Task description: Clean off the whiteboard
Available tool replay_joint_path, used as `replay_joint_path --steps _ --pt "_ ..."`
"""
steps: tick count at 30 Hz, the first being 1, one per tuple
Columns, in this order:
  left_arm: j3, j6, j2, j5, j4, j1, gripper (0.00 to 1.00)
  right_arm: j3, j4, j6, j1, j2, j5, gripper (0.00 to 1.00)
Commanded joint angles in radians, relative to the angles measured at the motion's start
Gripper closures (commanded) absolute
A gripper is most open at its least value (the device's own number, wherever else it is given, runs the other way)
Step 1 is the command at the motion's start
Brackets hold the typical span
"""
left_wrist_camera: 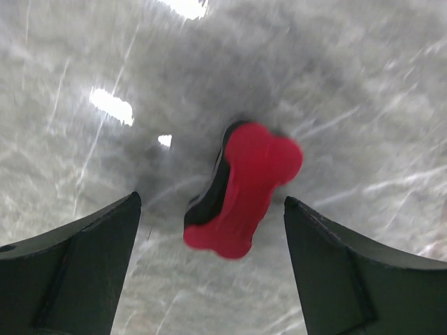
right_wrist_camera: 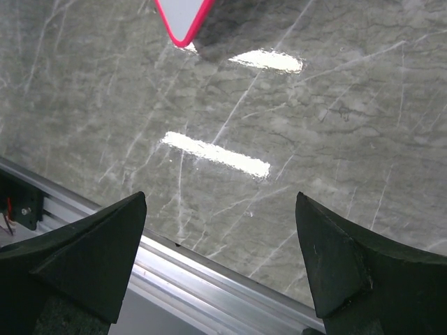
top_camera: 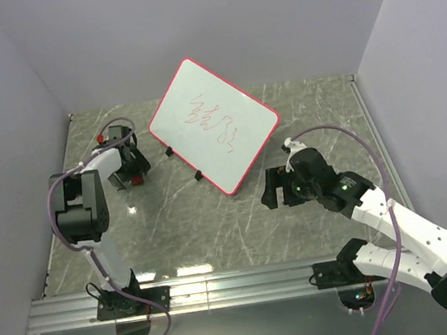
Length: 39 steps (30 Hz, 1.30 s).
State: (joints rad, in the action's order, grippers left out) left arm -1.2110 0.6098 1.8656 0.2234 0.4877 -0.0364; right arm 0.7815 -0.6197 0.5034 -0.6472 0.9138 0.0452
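Top external view: one large white rectangular whiteboard (top_camera: 189, 97) with a thin red rim sits far-centre on the grey marble table (top_camera: 190, 222). Its long axis runs far-left to near-right, and it bears red scribbles (top_camera: 216, 124). One red-and-black eraser block (left_wrist_camera: 244, 188) lies between the left gripper's (left_wrist_camera: 213, 202) spread fingers, clear of both. The right gripper (right_wrist_camera: 220, 199) gapes wide, empty.

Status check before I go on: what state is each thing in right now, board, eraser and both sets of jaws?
whiteboard: red scribbles on it, nothing wiped yet.
eraser: lying on the table, red side up, ungripped.
left gripper: jaws open, one on each side of the eraser, a gap on both sides.
right gripper: jaws open, empty, over the table near a whiteboard corner.
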Motion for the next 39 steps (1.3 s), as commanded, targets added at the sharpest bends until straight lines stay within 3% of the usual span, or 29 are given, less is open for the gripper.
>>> replay_joint_path --steps 1,5,9,12,14,18,23,26,31,35,38,39 --pt "-0.045 -0.025 0.035 0.013 -0.023 -0.003 0.13 0.048 0.021 -0.005 0.001 0.026 -0.018 0.07" --pt "-0.087 -0.062 0.078 -0.009 -0.021 -0.003 0.21 0.076 0.055 -0.012 0.006 0.060 -0.019 0.07" --pt "-0.116 -0.065 0.095 -0.032 -0.011 -0.007 0.45 0.156 0.049 -0.052 0.055 0.123 -0.044 0.07" --pt "-0.102 -0.061 0.087 -0.039 -0.012 -0.019 0.59 0.223 0.070 -0.069 0.181 0.160 -0.008 0.07" --pt "-0.090 -0.051 0.084 -0.039 -0.014 -0.031 0.66 0.306 0.051 -0.066 0.240 0.203 -0.073 0.07" --pt "-0.071 -0.035 0.073 -0.073 0.000 -0.049 1.00 0.421 0.100 0.006 0.378 0.335 0.089 0.08" --pt "-0.159 -0.002 -0.016 -0.056 0.063 -0.126 1.00 0.564 0.219 0.098 0.504 0.552 0.374 0.12" --pt "-0.302 0.007 -0.040 -0.053 0.118 -0.187 1.00 0.648 0.322 0.156 0.552 0.675 0.502 0.14" --pt "-0.487 0.028 -0.011 -0.102 0.196 -0.293 1.00 0.801 0.351 0.156 0.566 0.824 0.577 0.17" --pt "-0.608 0.050 0.032 -0.150 0.201 -0.368 1.00 0.800 0.400 0.187 0.563 0.884 0.630 0.21" --pt "-0.668 0.057 0.076 -0.205 0.192 -0.427 1.00 0.754 0.442 0.195 0.551 0.884 0.665 0.33" --pt "-0.683 0.057 0.087 -0.216 0.190 -0.444 1.00 0.733 0.446 0.193 0.544 0.882 0.673 0.41"
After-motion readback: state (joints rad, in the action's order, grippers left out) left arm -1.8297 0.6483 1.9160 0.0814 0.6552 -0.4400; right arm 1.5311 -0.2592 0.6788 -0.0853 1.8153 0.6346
